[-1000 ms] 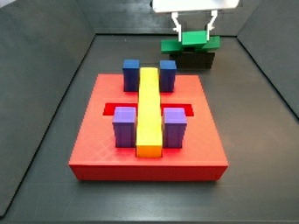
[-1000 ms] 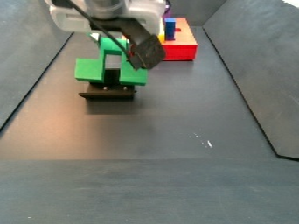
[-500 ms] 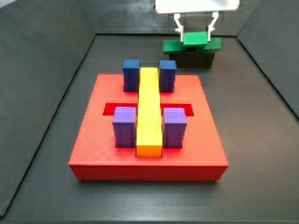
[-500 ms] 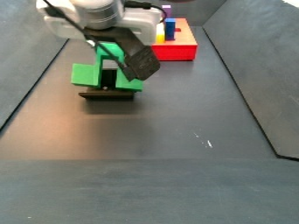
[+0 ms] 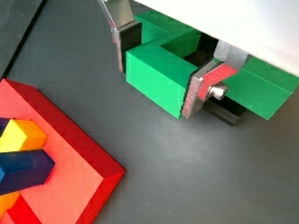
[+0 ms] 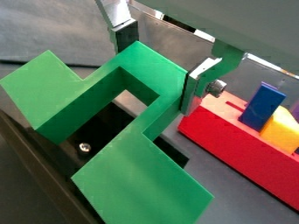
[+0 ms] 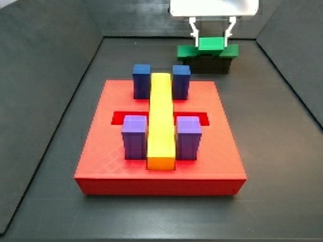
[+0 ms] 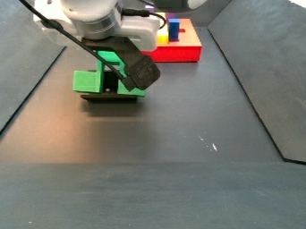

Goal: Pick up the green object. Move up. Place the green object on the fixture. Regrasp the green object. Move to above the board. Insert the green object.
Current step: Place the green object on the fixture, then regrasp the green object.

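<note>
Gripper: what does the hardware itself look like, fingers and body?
The gripper has two flat silver metal finger plates with dark pads, and a round screw head shows on one plate in both wrist views. Its body is a white housing in a side view. The arm above is white and grey, with a black cable looping beside it.

The gripper (image 7: pixel 210 38) hangs at the far end of the dark desk (image 8: pixel 180 179). Well apart from it lies a long yellow bar (image 7: pixel 161 118). Two blue blocks (image 7: pixel 143 79) flank the bar's end nearer the gripper, and two purple blocks (image 7: pixel 135 135) flank the end farther from it, all upright and just beside the bar. In a side view a small white fleck (image 8: pixel 210 143) marks the desk, well away from the gripper. Dark grey walls (image 7: pixel 51 57) rise along the desk's edges.
</note>
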Controlling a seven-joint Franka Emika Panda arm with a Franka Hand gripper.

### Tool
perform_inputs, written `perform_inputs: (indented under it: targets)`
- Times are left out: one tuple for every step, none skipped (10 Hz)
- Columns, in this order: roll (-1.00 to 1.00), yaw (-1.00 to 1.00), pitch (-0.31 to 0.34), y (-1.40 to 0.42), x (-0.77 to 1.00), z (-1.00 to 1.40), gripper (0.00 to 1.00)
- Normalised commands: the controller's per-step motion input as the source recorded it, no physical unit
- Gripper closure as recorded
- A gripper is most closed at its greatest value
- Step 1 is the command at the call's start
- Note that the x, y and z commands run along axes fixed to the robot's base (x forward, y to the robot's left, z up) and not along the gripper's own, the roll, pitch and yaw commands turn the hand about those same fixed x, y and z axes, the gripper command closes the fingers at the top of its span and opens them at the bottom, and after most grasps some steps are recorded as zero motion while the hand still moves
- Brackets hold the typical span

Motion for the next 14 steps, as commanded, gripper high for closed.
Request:
perform_inputs:
  targets:
    - [0.01,0.00,0.000,-0.01,0.00,0.00,1.00]
    - [0.03,0.00,0.000,0.00,0.00,0.00,1.00]
    - [0.04,0.00,0.000,0.00,0.00,0.00,1.00]
    - [0.03,0.00,0.000,0.00,0.00,0.00,1.00]
    - [0.00,0.00,0.000,0.00,0.00,0.00,0.00]
    - [-0.01,0.00,0.000,0.00,0.00,0.00,0.00]
    - [-0.15,0.00,0.000,0.05,0.05,0.01,0.00]
    - [-0.69,0.00,0.086,0.25,0.18,0.51,0.00]
    - [-0.75,0.00,0.089,0.27,0.16,0.63,0.00]
    - [-0.66,0.00,0.140,0.25,0.12,0.69,0.00]
    - [-0.54,0.00,0.189,0.24,0.07,0.72,0.00]
    - [-0.30,0.00,0.191,0.19,0.00,0.61,0.00]
    - [-0.07,0.00,0.189,0.16,0.00,0.54,0.00]
    - [0.00,0.00,0.177,0.11,0.00,0.43,0.00]
